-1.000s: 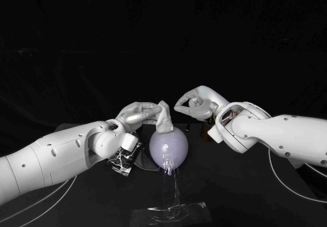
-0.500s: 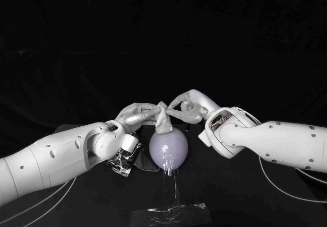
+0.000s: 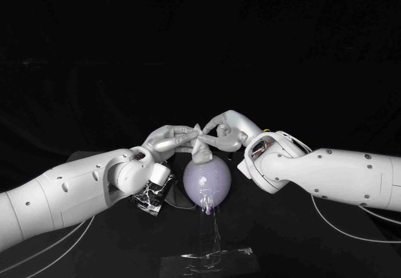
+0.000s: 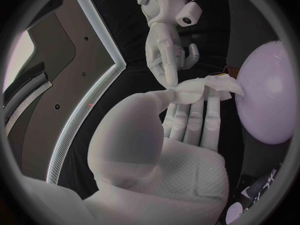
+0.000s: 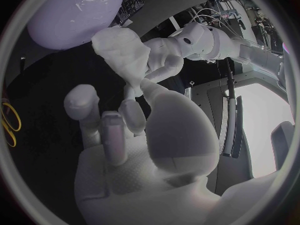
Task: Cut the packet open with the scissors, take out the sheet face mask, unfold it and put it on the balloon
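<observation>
— What have the left fingers got?
— The left hand has its fingers and thumb clamped on the folded mask. They pinch it near its top, and the rest hangs down from the pinch.

— And the right fingers?
— The right hand is just beside the left, with its fingertips touching the mask's top edge. One finger is stretched out to it and the others are curled in. I cannot tell whether the right fingers pinch the mask or only touch it.

— Where is the mask relative to the balloon?
— It is directly above the balloon, between the two hands. Its lower end reaches the balloon's top. It is a narrow bundle, not spread out.

— How does the balloon stand?
— Upright, on a clear stand whose base sits at the near edge of the surface.

— Anything else?
— The packet lies beside the balloon, toward the surface's left edge. It is under the left wrist and partly hidden by that arm. The scissors, with yellow handles, stand in a brown holder well apart from the fingers.
</observation>
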Tool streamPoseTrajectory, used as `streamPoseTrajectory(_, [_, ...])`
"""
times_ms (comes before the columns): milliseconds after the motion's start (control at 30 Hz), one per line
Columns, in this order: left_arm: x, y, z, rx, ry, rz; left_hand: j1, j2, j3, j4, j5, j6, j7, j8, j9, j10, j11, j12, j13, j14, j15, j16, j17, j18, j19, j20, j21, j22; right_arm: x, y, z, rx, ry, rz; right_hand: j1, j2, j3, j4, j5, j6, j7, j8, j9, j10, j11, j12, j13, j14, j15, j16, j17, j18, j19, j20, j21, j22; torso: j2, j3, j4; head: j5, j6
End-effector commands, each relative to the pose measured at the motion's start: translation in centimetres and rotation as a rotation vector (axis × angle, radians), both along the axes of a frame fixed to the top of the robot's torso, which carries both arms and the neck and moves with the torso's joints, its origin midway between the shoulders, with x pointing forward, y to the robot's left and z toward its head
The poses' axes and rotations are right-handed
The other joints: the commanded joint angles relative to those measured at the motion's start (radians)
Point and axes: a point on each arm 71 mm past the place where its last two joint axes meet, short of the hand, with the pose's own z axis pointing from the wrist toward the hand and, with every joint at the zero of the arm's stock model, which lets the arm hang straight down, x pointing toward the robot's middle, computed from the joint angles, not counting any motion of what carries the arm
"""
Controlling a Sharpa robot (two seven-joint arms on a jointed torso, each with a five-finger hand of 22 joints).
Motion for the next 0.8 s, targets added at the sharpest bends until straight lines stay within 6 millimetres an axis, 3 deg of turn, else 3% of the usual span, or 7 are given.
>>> streamPoseTrajectory(33, [-0.04,-0.24,0.21,-0.014,-0.003,-0.001,0.003,-0.007,-0.001,-0.007,0.003,0.007,-0.002,0.003,0.002,0.007,0.001,-0.006,0.0,0.007,-0.001,0.006,0.002,0.014,0.004,-0.001,0.005,0.002,-0.02,0.25,-0.05,-0.028,-0.012,0.002,-0.01,-0.011,-0.013,0.007,-0.007,0.003,0.005,-0.007,-0.002,-0.009,0.001,-0.003,0.001,0.101,0.003,-0.002,0.247,0.007,-0.007,0.003,-0.006,0.047,0.0,0.0002,0.0,0.0,-0.001])
streamPoseTrajectory(300, [-0.08,-0.26,0.23,-0.014,-0.003,-0.003,0.003,-0.008,-0.002,-0.01,0.003,0.01,-0.003,0.003,0.002,0.009,0.001,-0.006,0.0,0.008,-0.002,0.007,0.003,0.014,0.005,-0.002,0.008,0.003,0.14,0.46,-0.13,-0.031,-0.016,-0.002,-0.017,-0.013,-0.024,0.02,-0.008,0.005,0.005,-0.007,-0.002,-0.008,0.001,-0.001,0.002,0.101,0.003,-0.002,0.247,0.007,-0.006,0.004,-0.005,0.048,0.0,-0.0002,-0.0007,0.001,-0.003])
streamPoseTrajectory(567, [-0.14,-0.27,0.24,-0.013,-0.002,-0.007,0.004,-0.01,-0.004,-0.013,0.003,0.012,-0.004,0.002,0.002,0.011,0.0,-0.006,0.0,0.009,-0.003,0.008,0.005,0.013,0.005,-0.003,0.009,0.003,0.19,0.75,-0.06,-0.024,-0.027,-0.004,0.022,0.014,-0.012,0.015,-0.001,0.026,-0.007,0.005,0.002,0.0,-0.009,0.009,0.009,0.103,-0.004,0.002,0.253,0.006,0.0,0.0,0.005,0.053,0.0,0.0,0.0,-0.001,-0.005])
streamPoseTrajectory(667, [-0.15,-0.28,0.25,-0.013,-0.002,-0.008,0.004,-0.011,-0.004,-0.014,0.003,0.013,-0.004,0.002,0.002,0.012,0.0,-0.007,0.0,0.009,-0.003,0.008,0.005,0.013,0.006,-0.004,0.01,0.004,0.18,0.82,-0.04,-0.022,-0.03,-0.004,0.038,0.023,-0.005,0.013,0.03,0.035,-0.012,0.01,0.005,0.004,-0.014,0.013,0.012,0.104,-0.008,0.004,0.256,0.006,0.004,-0.004,0.011,0.056,0.0,-0.0001,0.0,-0.001,-0.005])
streamPoseTrajectory(700, [-0.16,-0.28,0.25,-0.012,-0.002,-0.008,0.004,-0.011,-0.004,-0.014,0.003,0.013,-0.004,0.002,0.002,0.012,0.0,-0.007,0.0,0.009,-0.003,0.008,0.005,0.013,0.006,-0.004,0.01,0.004,0.18,0.84,-0.03,-0.021,-0.031,-0.004,0.049,0.027,0.002,0.009,0.059,0.038,-0.015,0.014,0.006,0.005,-0.017,0.013,0.012,0.104,-0.011,0.004,0.257,0.005,0.005,-0.007,0.012,0.057,0.0,-0.0002,0.0,-0.001,-0.005])
streamPoseTrajectory(800, [-0.16,-0.26,0.25,-0.012,-0.002,-0.009,0.004,-0.011,-0.004,-0.014,0.003,0.013,-0.004,0.002,0.002,0.012,0.0,-0.007,0.0,0.009,-0.003,0.008,0.005,0.013,0.006,-0.004,0.01,0.004,0.18,0.84,-0.01,-0.019,-0.034,-0.005,0.073,0.039,0.018,-0.003,0.078,0.045,-0.022,0.02,0.009,0.008,-0.022,0.016,0.014,0.105,-0.015,0.005,0.259,0.005,0.008,-0.009,0.017,0.059,-0.001,-0.0002,-0.0003,-0.001,-0.005])
